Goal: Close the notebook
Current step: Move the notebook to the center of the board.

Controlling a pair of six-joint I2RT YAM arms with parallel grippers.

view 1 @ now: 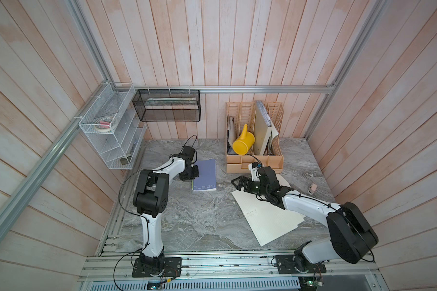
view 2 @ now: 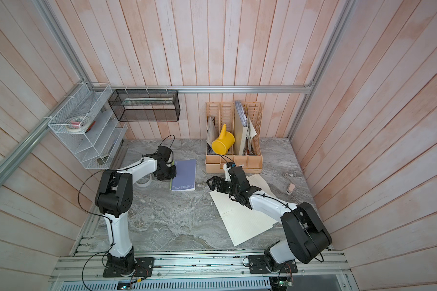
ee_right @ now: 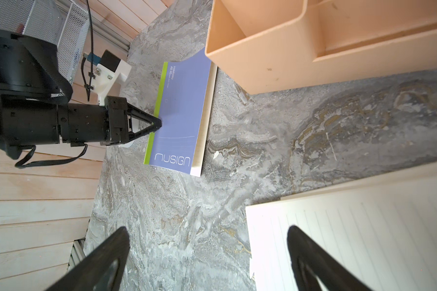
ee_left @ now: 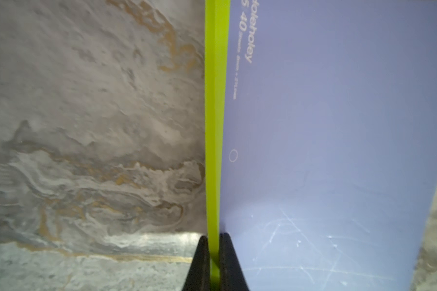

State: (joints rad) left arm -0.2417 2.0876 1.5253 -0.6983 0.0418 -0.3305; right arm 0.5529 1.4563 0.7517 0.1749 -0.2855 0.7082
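Notebook [view 1: 206, 175] lies far left of centre on the table [ee_right: 313, 126], purple cover up, just left of the organizer [ee_right: 263, 63].
Left gripper [ee_right: 158, 124]: jaws pinched nearly shut, tips at the green spine strip [ee_left: 213, 126].
Right gripper [ee_right: 207, 229]: wide, empty, over a loose sheet [ee_right: 338, 226].
Risks: the cover's free edge looks bowed and may spring up once the tips lift. A sideways push could slide the notebook.

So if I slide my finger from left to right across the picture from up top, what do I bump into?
In a top view: white wire rack → left end effector → notebook → yellow watering can → small pink object.
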